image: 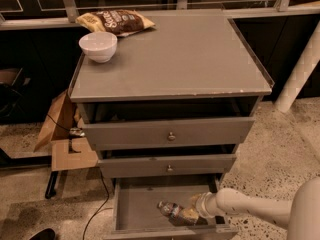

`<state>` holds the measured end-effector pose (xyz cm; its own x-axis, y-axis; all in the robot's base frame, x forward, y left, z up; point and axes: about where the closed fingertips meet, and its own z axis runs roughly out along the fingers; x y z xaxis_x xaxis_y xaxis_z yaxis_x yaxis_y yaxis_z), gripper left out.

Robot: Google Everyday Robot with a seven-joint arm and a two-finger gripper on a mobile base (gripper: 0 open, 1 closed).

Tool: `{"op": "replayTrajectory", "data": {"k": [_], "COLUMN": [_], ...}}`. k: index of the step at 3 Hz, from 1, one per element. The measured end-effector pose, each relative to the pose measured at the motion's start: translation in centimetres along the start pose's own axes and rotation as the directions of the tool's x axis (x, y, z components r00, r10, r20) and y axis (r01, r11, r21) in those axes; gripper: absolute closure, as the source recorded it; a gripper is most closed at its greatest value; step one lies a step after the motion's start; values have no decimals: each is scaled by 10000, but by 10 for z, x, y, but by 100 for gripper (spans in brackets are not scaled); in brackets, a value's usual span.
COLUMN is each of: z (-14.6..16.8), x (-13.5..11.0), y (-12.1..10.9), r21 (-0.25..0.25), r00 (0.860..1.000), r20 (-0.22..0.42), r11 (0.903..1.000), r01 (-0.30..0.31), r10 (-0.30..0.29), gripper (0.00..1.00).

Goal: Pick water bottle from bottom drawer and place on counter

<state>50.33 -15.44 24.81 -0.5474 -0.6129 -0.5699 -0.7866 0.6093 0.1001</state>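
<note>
The bottom drawer is pulled out and open from above, its left half bare. The middle drawer juts over its far part. The gripper sits low in the right half, by the water bottle. On the counter, a white bowl and a snack bag take the far left corner; the middle and right lie bare.

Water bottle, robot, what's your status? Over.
My gripper low in the bottom drawer, at the water bottle. Bottle lies on the drawer floor. On the counter: bowl and chip bag, far corner.
</note>
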Motion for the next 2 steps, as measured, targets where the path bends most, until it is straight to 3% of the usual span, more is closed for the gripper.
{"op": "replayTrajectory", "data": {"k": [2], "z": [23], "x": [12], "y": [0], "r21": [-350], "r00": [9997], "r20": [173], "r11": [9993], "r01": [-154], "r10": [160], "gripper": [49]}}
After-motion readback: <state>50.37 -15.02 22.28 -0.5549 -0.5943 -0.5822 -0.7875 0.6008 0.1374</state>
